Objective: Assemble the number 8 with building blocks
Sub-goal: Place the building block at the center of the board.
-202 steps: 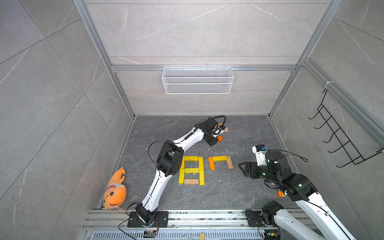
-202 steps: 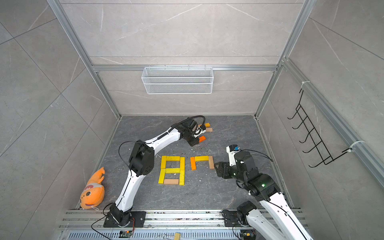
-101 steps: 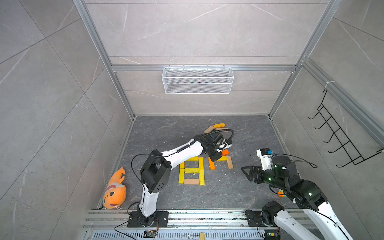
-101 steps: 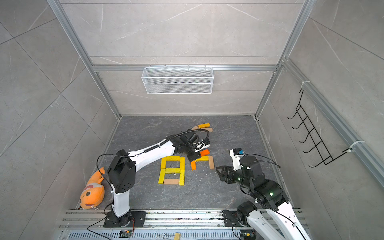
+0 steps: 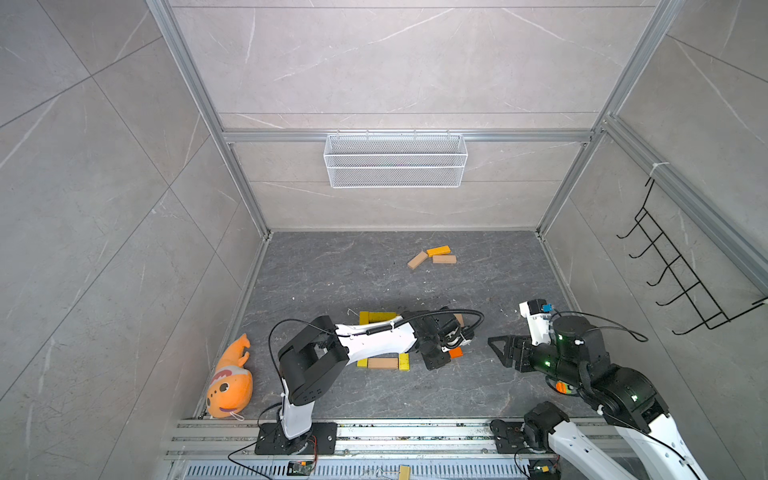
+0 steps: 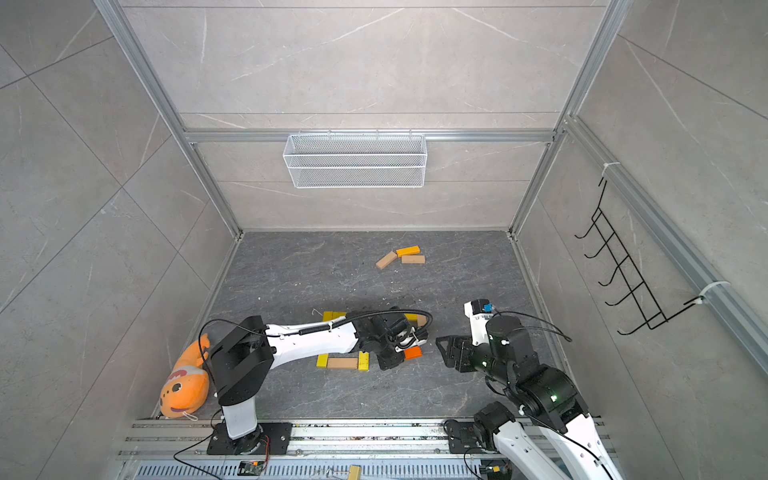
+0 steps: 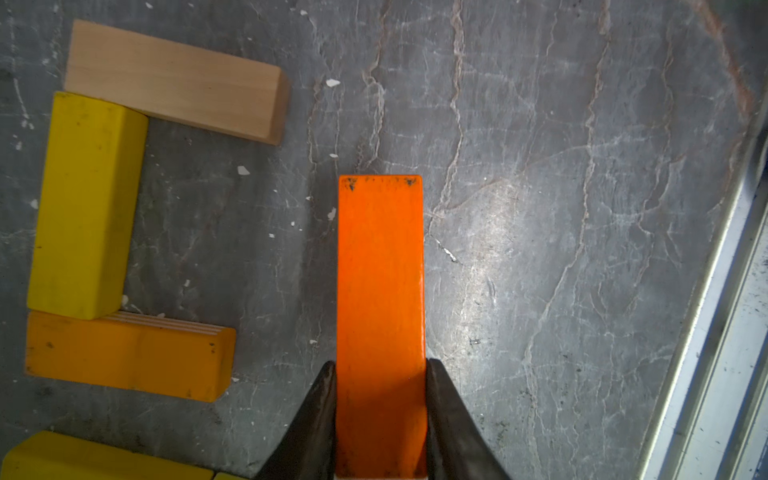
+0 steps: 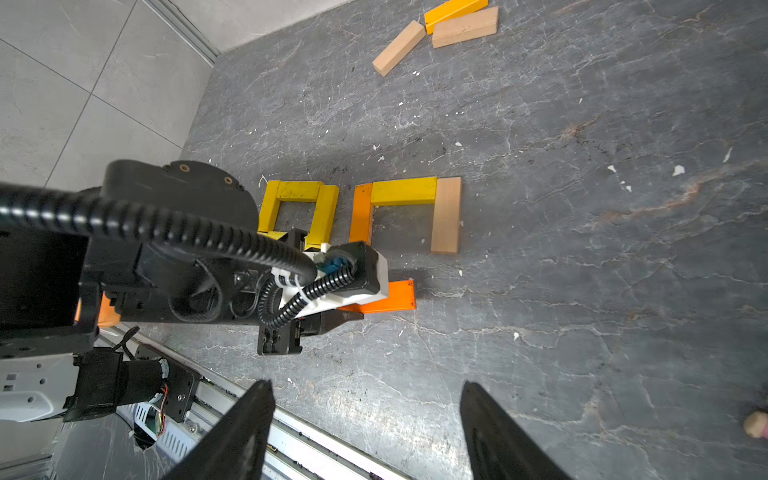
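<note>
Left gripper (image 7: 381,365) clamped one orange block (image 7: 380,270) low beside a three-block arch (image 8: 403,190), seen whole only by the wrist cameras. Right gripper (image 8: 366,384) stood with jaws apart, empty. Three spare blocks (image 5: 444,259) lay beyond.

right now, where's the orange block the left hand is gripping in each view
in a top view: orange block lower middle, at the left arm's tip
in a top view: orange block again lower middle
left wrist: centre, rising from the bottom edge, clamped in the left hand
right wrist: centre, jutting from under the left arm
shared landmark: tan block, a leg of the three-block arch
</note>
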You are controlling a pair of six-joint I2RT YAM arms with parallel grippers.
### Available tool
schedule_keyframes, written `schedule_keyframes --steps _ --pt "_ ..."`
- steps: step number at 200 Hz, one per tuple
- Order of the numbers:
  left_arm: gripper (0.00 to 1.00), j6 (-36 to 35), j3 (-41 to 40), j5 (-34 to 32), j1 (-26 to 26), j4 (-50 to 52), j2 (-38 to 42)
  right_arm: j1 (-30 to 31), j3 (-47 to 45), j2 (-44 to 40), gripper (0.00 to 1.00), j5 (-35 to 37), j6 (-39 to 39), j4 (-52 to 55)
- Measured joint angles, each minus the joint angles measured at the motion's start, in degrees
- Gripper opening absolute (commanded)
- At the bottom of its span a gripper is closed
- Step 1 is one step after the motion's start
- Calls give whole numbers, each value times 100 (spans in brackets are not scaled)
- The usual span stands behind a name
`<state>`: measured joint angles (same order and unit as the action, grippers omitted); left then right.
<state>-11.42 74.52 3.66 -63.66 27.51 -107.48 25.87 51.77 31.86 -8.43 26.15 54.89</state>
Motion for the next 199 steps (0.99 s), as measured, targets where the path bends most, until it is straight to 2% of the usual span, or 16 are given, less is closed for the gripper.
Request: schedule_keyframes --steps 105,131,149,169,199 --pt "29 190 -149 -13 -173 -205 -179 0 52 -44 74 26 0 107" --pt "37 208 -162 -9 -188 -201 -247 0 52 -44 74 28 0 107" --pt "47 219 -162 -2 -197 -170 -264 0 55 -44 74 48 0 116" --pt "52 214 -160 15 -199 -133 -264 0 66 -46 74 68 -2 164" --pt "52 201 42 120 -199 269 -284 0 76 -48 74 70 -7 223"
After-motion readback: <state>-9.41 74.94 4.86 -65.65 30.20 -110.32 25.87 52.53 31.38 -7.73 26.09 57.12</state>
